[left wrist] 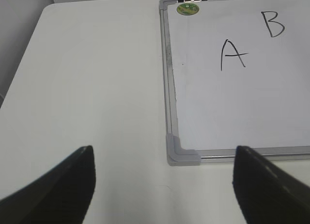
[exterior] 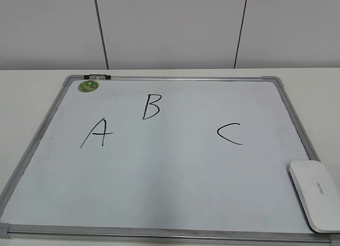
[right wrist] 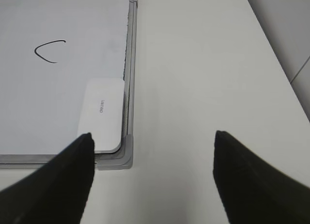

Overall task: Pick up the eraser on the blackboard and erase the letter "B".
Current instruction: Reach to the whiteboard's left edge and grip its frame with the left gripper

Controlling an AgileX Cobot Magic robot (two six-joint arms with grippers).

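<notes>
White table (exterior: pixel 32 78): one blackboard (exterior: pixel 175 171), three letters, one eraser (exterior: pixel 316 195).

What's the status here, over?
Both grippers open, empty, off the board. Eraser at blackboard's near-right corner, untouched. Letter "B" intact. Path clear.

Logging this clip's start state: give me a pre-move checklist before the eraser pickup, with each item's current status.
1. Eraser lies flat in the board's near right corner, uncovered: ok.
2. Right end effector open, nothing between its fingers: ok.
3. Right end effector lined up over the eraser: not ok; it sits beside it, mostly over bare table.
4. Left end effector open, off the blackboard: ok.
5. Letter "B" intact, path from the eraser passes near "C": ok, but mind the "C".
6. Eraser's underside condition: cannot tell.
</notes>
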